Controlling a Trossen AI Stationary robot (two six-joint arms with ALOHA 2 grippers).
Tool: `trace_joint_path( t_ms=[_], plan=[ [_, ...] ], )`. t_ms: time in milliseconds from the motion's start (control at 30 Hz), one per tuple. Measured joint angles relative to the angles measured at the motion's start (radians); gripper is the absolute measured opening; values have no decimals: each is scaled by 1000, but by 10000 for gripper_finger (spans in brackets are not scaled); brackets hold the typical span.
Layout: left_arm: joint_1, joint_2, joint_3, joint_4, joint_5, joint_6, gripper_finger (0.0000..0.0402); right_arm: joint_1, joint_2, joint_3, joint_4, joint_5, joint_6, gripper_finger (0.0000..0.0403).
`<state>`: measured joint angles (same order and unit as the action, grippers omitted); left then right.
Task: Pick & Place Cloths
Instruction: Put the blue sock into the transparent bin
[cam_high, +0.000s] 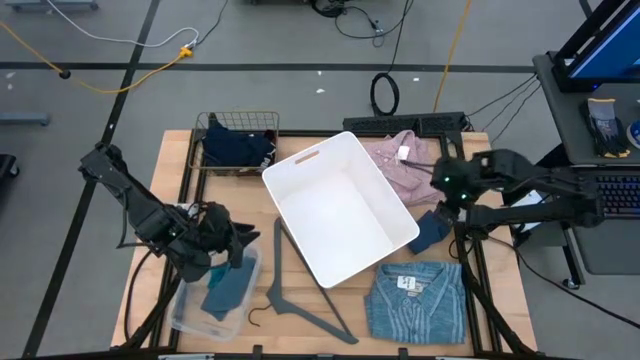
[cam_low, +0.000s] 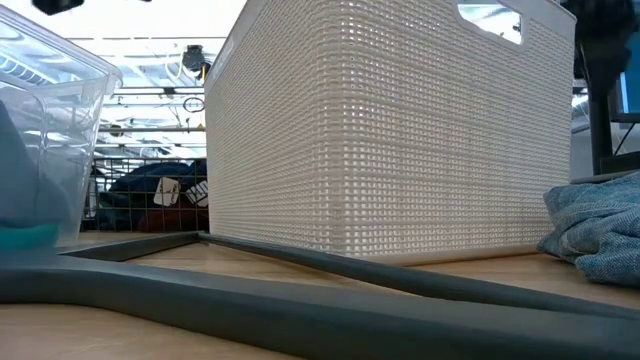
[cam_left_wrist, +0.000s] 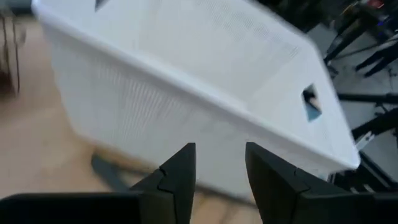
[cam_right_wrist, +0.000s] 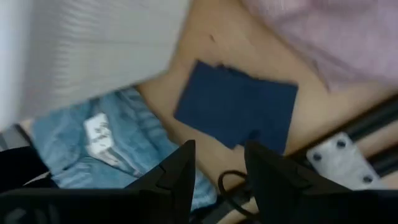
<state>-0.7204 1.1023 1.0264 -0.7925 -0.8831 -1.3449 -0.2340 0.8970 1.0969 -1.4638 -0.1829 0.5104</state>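
My left gripper hovers open over the clear bin at the near left, with nothing between its fingers; the white basket lies ahead of it. A teal cloth lies in that bin. My right gripper hangs open above a navy cloth, which lies flat on the table right of the basket. The pink fleece lies at the far right. The blue striped shirt, white label up, lies at the near right.
A grey hanger lies between the bin and the shirt. A wire basket at the far left holds dark navy cloth. A black frame rail runs along the table's right edge.
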Motion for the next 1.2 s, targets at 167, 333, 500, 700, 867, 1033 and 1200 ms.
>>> trace_joint_path(
  t_ms=[167,333,500,700,867,1033,1200],
  plan=[
    [0,0,0,120,-84,177,136,0,0,-127,0,0,36,130],
    [0,-21,0,212,-106,291,136,0,0,-206,17,-1,51,130],
    [0,-61,0,302,-132,415,136,0,0,-266,109,-1,53,130],
    [0,-110,0,415,-143,589,136,0,0,-334,191,7,109,131],
    [0,-136,0,452,-142,677,136,-1,0,-379,234,83,112,145],
    [0,-149,0,453,-140,691,136,-1,0,-403,292,108,136,189],
    [0,-149,0,453,-139,708,136,-1,1,-436,336,108,183,240]
  ],
)
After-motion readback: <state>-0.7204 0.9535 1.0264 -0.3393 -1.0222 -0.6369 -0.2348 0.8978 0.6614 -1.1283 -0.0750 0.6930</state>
